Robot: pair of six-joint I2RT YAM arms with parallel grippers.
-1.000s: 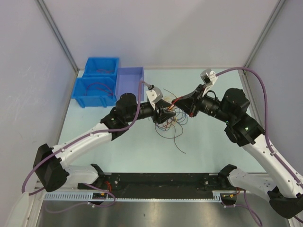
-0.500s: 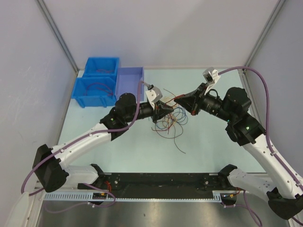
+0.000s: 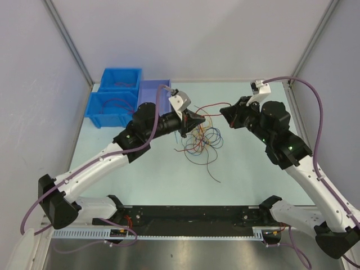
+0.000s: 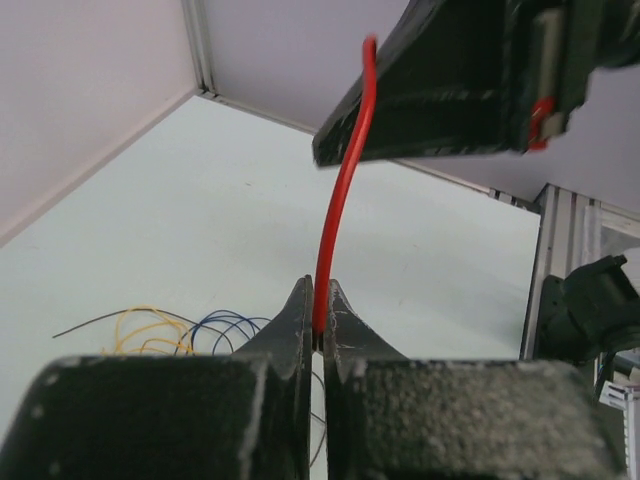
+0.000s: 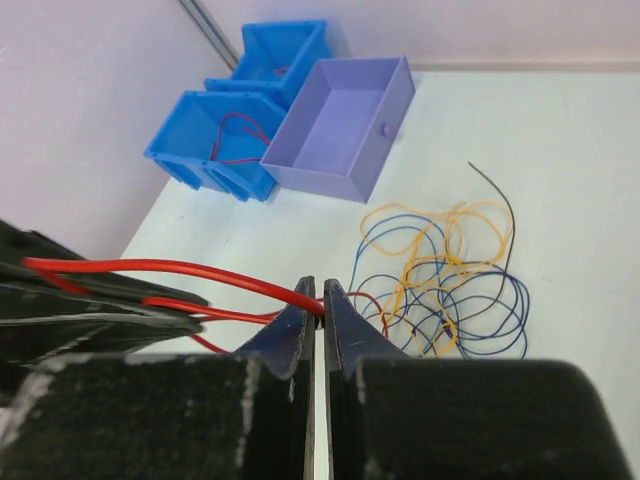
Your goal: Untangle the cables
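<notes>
The left gripper (image 4: 318,300), spread a second ago, is now pressed together on a thin red wire (image 4: 340,200). The same wire is pinched by the right gripper (image 5: 318,295), which has been drawn farther away. Beneath both, a loose tangle of blue, yellow and orange wires (image 5: 450,270) is left on the pale table (image 3: 247,169).

red cable (image 4: 336,225), blue and yellow cables (image 3: 203,139), lilac bin (image 5: 345,120)
</notes>
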